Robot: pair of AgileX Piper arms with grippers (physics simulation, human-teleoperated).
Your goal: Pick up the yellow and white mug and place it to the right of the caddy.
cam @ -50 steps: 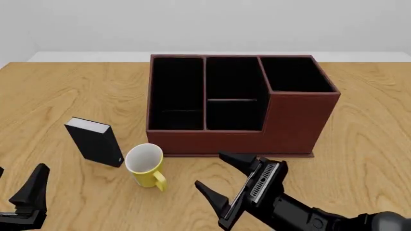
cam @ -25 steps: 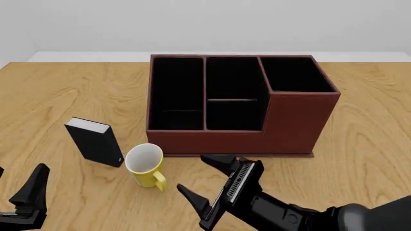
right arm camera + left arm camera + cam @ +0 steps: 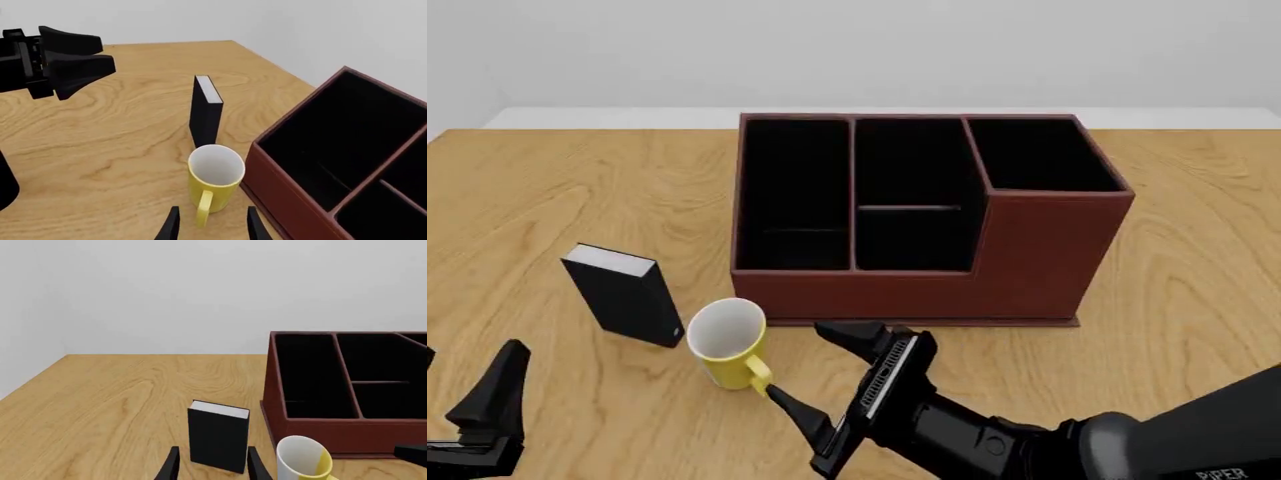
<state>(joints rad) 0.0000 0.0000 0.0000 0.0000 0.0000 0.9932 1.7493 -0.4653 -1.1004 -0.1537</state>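
The yellow and white mug point(image 3: 727, 344) stands upright on the table in front of the caddy's left end, its yellow handle turned toward me. The dark reddish-brown caddy point(image 3: 921, 220) fills the middle of the table, with its taller section on the right. My right gripper point(image 3: 806, 364) is open just right of the mug, its nearer fingertip close to the handle. In the right wrist view the mug point(image 3: 214, 176) sits straight ahead of the open fingers point(image 3: 172, 226). My left gripper point(image 3: 470, 392) is open at the front left corner, apart from everything.
A small upright black box with a white top point(image 3: 625, 295) stands just left of the mug, and shows close ahead in the left wrist view point(image 3: 219, 436). Bare wood lies to the right of the caddy point(image 3: 1201, 290).
My right gripper has slid left along the caddy's front toward the mug, staying open. The mug, the box and the left arm have not moved.
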